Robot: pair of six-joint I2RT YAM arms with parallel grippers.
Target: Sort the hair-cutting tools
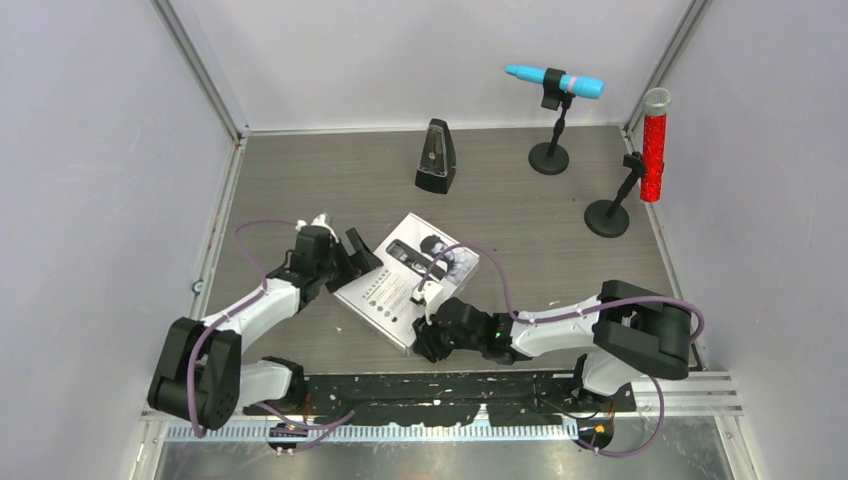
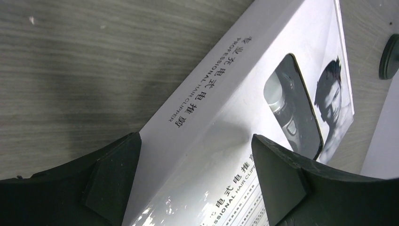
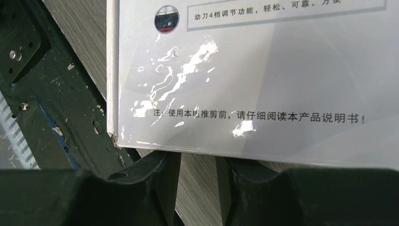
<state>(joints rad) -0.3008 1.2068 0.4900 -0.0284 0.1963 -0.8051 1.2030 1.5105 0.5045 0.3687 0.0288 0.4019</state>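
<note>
A white hair-clipper box [image 1: 410, 285] lies flat near the table's middle, turned at an angle. A dark window in its lid shows the black-and-silver clipper [image 2: 288, 110]; the other hair-cutting tools are out of view. My left gripper [image 1: 352, 250] is at the box's left edge. Its jaws stand wide open over the box's corner [image 2: 235, 70], and its fingers [image 2: 113, 179] do not press it. My right gripper [image 1: 425, 330] is at the box's near corner. It is partly open, with bare table between its fingertips [image 3: 164, 174], which reach under the box's near edge [image 3: 259, 84].
A black metronome [image 1: 436, 157] stands at the back. A blue microphone [image 1: 555, 82] and a red one [image 1: 655, 145] stand on round bases at the back right. A black mounting rail [image 3: 47, 117] runs along the near edge beside the box.
</note>
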